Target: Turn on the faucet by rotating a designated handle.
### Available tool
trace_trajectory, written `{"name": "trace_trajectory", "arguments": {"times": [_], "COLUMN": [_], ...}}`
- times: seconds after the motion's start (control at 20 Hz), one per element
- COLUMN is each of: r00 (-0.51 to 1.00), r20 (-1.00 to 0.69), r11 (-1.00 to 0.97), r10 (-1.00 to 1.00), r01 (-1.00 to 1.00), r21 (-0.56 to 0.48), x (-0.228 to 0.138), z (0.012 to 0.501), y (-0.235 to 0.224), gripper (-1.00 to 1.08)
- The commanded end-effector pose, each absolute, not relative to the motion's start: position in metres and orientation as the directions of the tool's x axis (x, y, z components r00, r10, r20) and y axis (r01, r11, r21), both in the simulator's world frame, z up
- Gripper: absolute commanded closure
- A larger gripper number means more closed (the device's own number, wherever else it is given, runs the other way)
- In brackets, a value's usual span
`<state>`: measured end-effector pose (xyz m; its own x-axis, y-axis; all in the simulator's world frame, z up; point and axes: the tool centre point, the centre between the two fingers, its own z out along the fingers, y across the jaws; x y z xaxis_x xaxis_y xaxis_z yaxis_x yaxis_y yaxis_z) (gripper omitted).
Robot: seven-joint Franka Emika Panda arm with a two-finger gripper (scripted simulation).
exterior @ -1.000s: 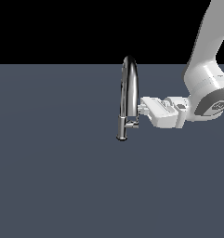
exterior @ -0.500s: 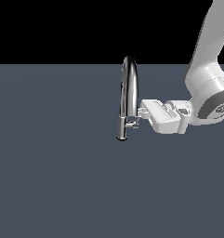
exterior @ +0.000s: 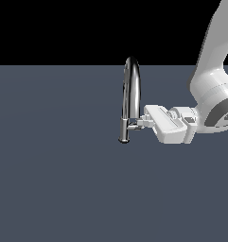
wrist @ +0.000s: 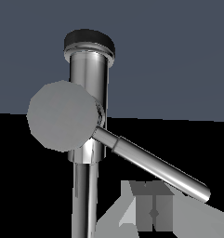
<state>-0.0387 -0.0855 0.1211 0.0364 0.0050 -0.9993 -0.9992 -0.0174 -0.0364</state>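
Note:
The chrome gooseneck faucet [exterior: 130, 94] stands upright in the middle of the exterior view. Its short handle [exterior: 135, 125] sticks out from the lower body toward the exterior view's right. My gripper [exterior: 143, 122] reaches in sideways from the right, its fingertips at the end of the handle. In the wrist view the faucet body [wrist: 88, 69] has a round grey cap [wrist: 62, 116], and the handle rod [wrist: 150, 163] slants out from it. The rod passes just beside my gripper [wrist: 153, 210]. The two fingers are pressed together and hold nothing.
The faucet stands on a flat dark grey-blue surface [exterior: 54, 179]. My white arm [exterior: 214, 90] comes down from the exterior view's upper right. Nothing else shows.
My gripper and wrist have sunk a little at the faucet's right side, staying by the handle's end. The faucet's arch has not moved.

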Motion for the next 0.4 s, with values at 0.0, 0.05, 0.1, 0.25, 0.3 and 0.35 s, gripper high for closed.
{"name": "trace_trajectory", "arguments": {"times": [0.0,0.05,0.1,0.25,0.3,0.35], "r00": [0.019,0.016,0.014,0.006,0.004,0.004], "r20": [-1.000,-1.000,-1.000,-1.000,-1.000,-1.000], "r11": [-0.009,-0.008,-0.006,-0.002,-0.001,-0.001], "r10": [0.002,0.002,0.001,0.000,0.000,0.000], "r01": [-1.000,-1.000,-1.000,-1.000,-1.000,-1.000], "r21": [-0.019,-0.016,-0.014,-0.006,-0.004,-0.004], "x": [-0.047,-0.050,-0.052,-0.059,-0.061,-0.061], "z": [0.100,0.094,0.087,0.068,0.063,0.063], "y": [-0.090,-0.090,-0.091,-0.094,-0.094,-0.094], "gripper": [1.08,1.08,1.08,1.08,1.08,1.08]}}
